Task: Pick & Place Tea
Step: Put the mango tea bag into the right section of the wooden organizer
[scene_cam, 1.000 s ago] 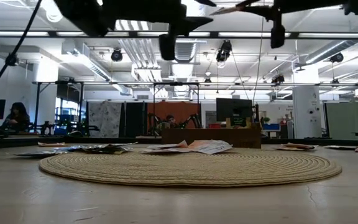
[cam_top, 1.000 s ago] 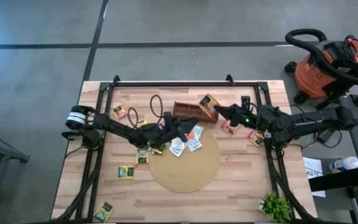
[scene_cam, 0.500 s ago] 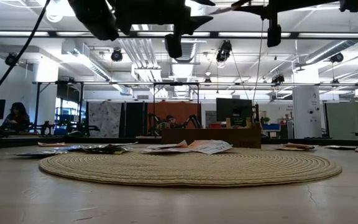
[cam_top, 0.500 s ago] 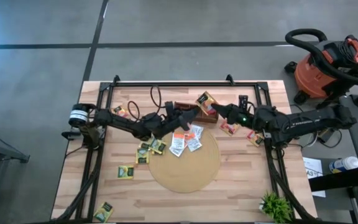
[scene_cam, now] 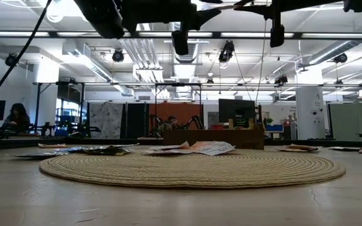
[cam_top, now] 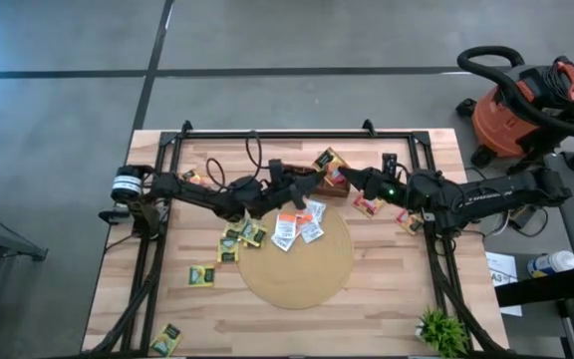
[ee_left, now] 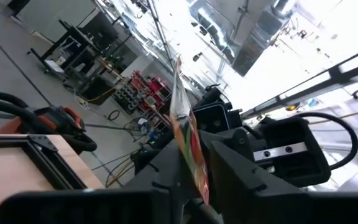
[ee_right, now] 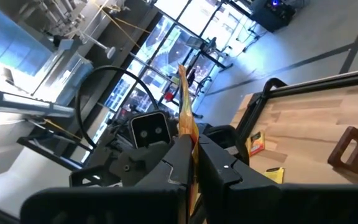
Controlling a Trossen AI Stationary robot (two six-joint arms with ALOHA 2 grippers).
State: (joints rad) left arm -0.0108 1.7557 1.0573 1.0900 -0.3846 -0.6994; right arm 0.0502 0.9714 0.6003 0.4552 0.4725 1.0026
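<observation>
Both grippers are up in the air over the far middle of the table. My left gripper point(cam_top: 305, 185) hovers over the brown wooden box point(cam_top: 319, 187) and is closing on the tea sachet point(ee_left: 187, 134) that my right gripper holds. My right gripper point(cam_top: 346, 176) is just right of the box, shut on this same gold, black and red-orange tea sachet point(cam_top: 329, 161). White sachets point(cam_top: 297, 225) lie flat on the far edge of the round tan mat point(cam_top: 302, 264). Yellow sachets point(cam_top: 235, 239) lie on the wood left of the mat. My left gripper's two fingers are still slightly open around the sachet. The sachet shows edge-on, stands out past the fingertips and is lifted clear of the table. My right gripper pinches the same sachet's lower edge point(ee_right: 192, 144) between its two fingers, coming level from the table's right. The sachet sticks out beyond the fingertips, clear of the box and table.
Orange sachets point(cam_top: 370, 206) lie right of the box under the right arm. More yellow sachets lie at the left point(cam_top: 200, 276) and near the front edge point(cam_top: 165, 339). A small plant point(cam_top: 438, 329) stands at the front right. A black frame point(cam_top: 277, 135) rims the far side.
My left gripper has gone from above the white sachets at the mat's far edge toward the table's far edge, and a little up, and now hangs over the box. My right gripper has kept still with its sachet.
</observation>
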